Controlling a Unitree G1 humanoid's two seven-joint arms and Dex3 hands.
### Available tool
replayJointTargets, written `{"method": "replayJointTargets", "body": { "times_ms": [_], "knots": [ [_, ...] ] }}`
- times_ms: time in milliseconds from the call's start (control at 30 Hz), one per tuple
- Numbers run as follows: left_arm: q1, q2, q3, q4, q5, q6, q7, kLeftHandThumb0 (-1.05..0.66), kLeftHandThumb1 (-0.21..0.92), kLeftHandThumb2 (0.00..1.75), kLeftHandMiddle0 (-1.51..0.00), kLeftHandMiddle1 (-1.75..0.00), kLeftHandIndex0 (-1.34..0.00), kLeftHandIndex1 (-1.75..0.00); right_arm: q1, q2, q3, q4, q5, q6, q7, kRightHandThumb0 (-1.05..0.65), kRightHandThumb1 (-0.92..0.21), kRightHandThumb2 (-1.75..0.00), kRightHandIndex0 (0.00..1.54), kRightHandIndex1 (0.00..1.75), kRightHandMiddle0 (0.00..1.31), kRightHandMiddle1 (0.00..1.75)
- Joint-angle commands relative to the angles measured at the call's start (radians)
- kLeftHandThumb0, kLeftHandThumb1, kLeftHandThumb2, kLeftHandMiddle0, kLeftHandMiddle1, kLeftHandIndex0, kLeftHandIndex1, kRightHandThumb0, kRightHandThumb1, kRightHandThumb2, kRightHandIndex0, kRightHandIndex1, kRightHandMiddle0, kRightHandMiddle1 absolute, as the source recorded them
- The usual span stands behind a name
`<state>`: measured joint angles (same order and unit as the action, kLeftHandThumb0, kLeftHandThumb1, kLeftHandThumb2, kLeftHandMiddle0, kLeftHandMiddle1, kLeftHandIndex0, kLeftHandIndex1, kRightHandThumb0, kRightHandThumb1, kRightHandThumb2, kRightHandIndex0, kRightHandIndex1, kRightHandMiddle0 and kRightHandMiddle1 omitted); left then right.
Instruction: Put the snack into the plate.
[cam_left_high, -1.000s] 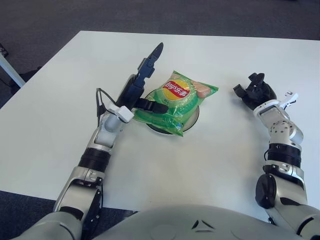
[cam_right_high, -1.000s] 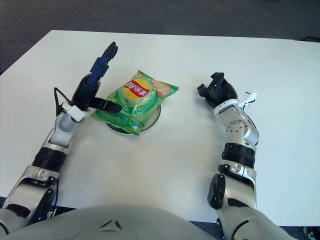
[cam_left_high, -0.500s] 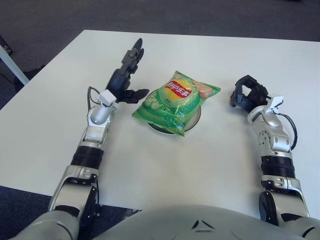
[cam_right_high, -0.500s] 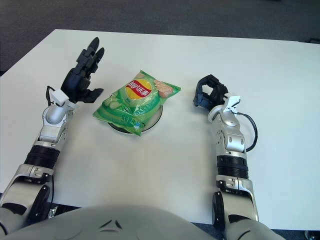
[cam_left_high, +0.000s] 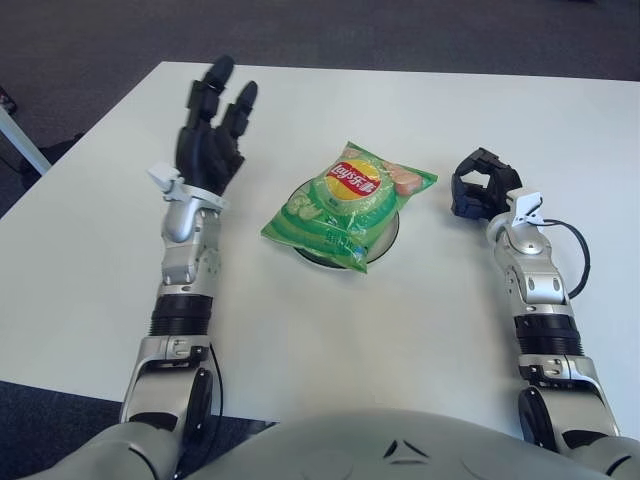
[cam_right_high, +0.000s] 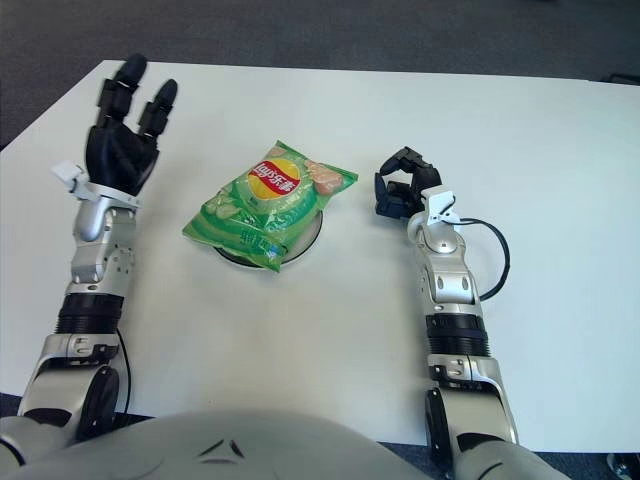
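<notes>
The left hand (cam_left_high: 210, 140) has let go of the snack (cam_left_high: 350, 200) and has moved away toward the left edge of the table (cam_left_high: 120, 260). One second ago its fingers were on the left side of the bag; now the hand is well apart from it, raised, with the fingers spread wide and holding nothing.

The snack, a green chip bag, lies on top of the plate (cam_left_high: 384, 240) near the middle of the table. It covers most of the plate, and only a part of the rim shows at the near and right side. The bag hangs a little over the rim on the left. I judge that the placing is done and only the retreat of the arm remains.

The right hand (cam_left_high: 482, 186) is just to the right of the plate, with fingers curled and empty. Nothing else stands on the table, so nothing blocks the way.
</notes>
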<state>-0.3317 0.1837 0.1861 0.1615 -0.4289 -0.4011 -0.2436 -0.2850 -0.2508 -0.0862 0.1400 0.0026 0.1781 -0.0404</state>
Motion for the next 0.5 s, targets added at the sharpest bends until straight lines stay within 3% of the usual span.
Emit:
{"method": "replayJointTargets", "body": {
  "times_ms": [0, 67, 100, 200, 300, 467],
  "knots": [
    [0.037, -0.026, 0.037, 0.007, 0.078, -0.015, 0.088, -0.81, 0.92, 0.70, -0.34, -1.03, -0.08, -1.39, 0.035, -0.007, 0.015, 0.043, -0.043, 0.046, -0.005, -0.46, -0.38, -1.24, 1.22, 1.75, 0.57, 1.75],
    [0.037, -0.040, 0.044, 0.007, 0.162, -0.020, 0.167, -0.75, 0.92, 0.69, -0.38, -1.23, -0.15, -1.54, 0.034, -0.013, 0.026, 0.046, -0.064, 0.051, -0.004, -0.47, -0.37, -1.25, 1.23, 1.75, 0.58, 1.75],
    [0.037, -0.046, 0.045, 0.009, 0.192, -0.021, 0.193, -0.62, 0.85, 0.72, -0.41, -1.33, -0.20, -1.61, 0.032, -0.015, 0.029, 0.049, -0.072, 0.051, -0.003, -0.47, -0.36, -1.26, 1.24, 1.75, 0.58, 1.75],
    [0.068, -0.073, 0.038, 0.057, 0.258, -0.043, 0.239, -0.46, 0.75, 0.80, -0.48, -1.50, -0.29, -1.70, 0.026, -0.029, 0.048, 0.062, -0.112, 0.052, -0.007, -0.48, -0.35, -1.28, 1.25, 1.75, 0.59, 1.75],
    [0.082, -0.083, 0.041, 0.142, 0.288, -0.065, 0.261, -0.41, 0.70, 0.84, -0.56, -1.65, -0.33, -1.73, 0.017, -0.038, 0.054, 0.078, -0.137, 0.060, -0.008, -0.48, -0.34, -1.29, 1.27, 1.75, 0.60, 1.75],
    [0.065, -0.071, 0.055, 0.306, 0.322, -0.101, 0.284, -0.40, 0.66, 0.88, -0.72, -1.73, -0.35, -1.74, 0.003, -0.045, 0.051, 0.115, -0.146, 0.057, -0.005, -0.48, -0.34, -1.29, 1.28, 1.75, 0.60, 1.75]
  ]
}}
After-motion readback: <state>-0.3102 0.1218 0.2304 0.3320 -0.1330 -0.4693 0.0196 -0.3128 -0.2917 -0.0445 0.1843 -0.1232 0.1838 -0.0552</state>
